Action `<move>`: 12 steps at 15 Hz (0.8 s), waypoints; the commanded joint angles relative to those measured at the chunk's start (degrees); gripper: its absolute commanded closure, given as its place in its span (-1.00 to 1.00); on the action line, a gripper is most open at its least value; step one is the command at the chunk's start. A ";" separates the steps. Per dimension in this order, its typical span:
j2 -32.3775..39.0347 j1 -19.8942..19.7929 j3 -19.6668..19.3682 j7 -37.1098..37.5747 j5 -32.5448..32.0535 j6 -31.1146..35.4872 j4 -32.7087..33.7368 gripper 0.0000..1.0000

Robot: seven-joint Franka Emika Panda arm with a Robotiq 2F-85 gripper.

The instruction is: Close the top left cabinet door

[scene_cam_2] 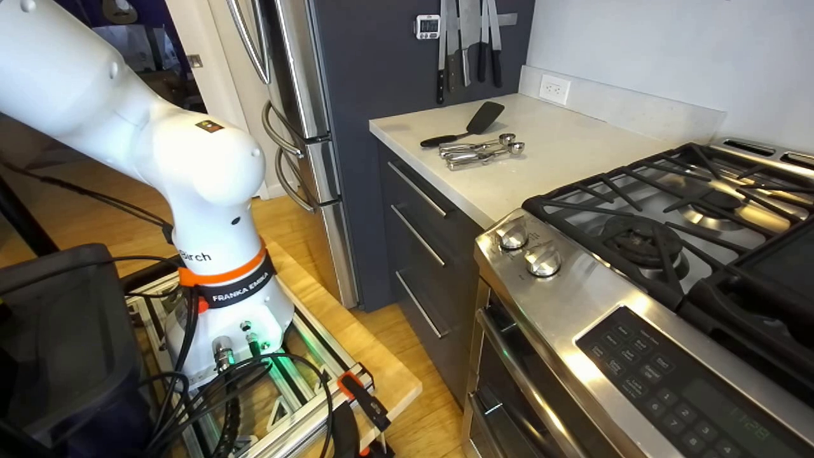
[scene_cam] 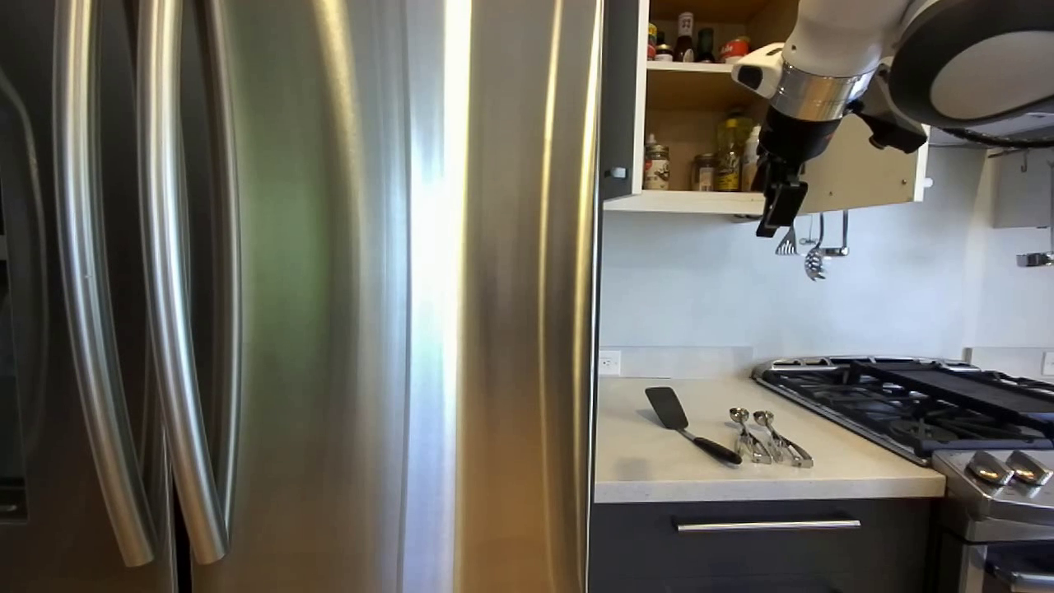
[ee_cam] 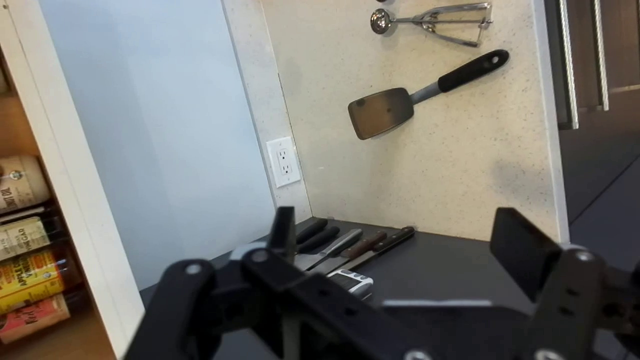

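The top cabinet [scene_cam: 700, 202] stands open in an exterior view, with its shelves showing. Its left door [scene_cam: 622, 99] is a dark grey panel, swung outward and seen at a steep angle beside the fridge, with a small light knob [scene_cam: 616, 173]. The right door [scene_cam: 860, 165] is also open, its beige inner face partly behind the arm. My gripper [scene_cam: 778, 212] points down in front of the cabinet's lower edge, to the right of the left door and apart from it. In the wrist view the gripper [ee_cam: 400, 230] is open and empty. The left door does not show there.
Bottles [ee_cam: 30, 280] stand on the cabinet shelves. The steel fridge [scene_cam: 370, 288] is left of the cabinet. Utensils [scene_cam: 813, 255] hang below it. A spatula [scene_cam_2: 485, 117] and scoops [scene_cam_2: 480, 152] lie on the counter [scene_cam_2: 572, 146] beside the stove [scene_cam_2: 636, 254]. Knives [scene_cam_2: 467, 44] hang on the dark side panel.
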 commanded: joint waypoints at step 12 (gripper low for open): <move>9.88 -0.80 -0.53 2.08 -39.15 26.26 5.56 -1.00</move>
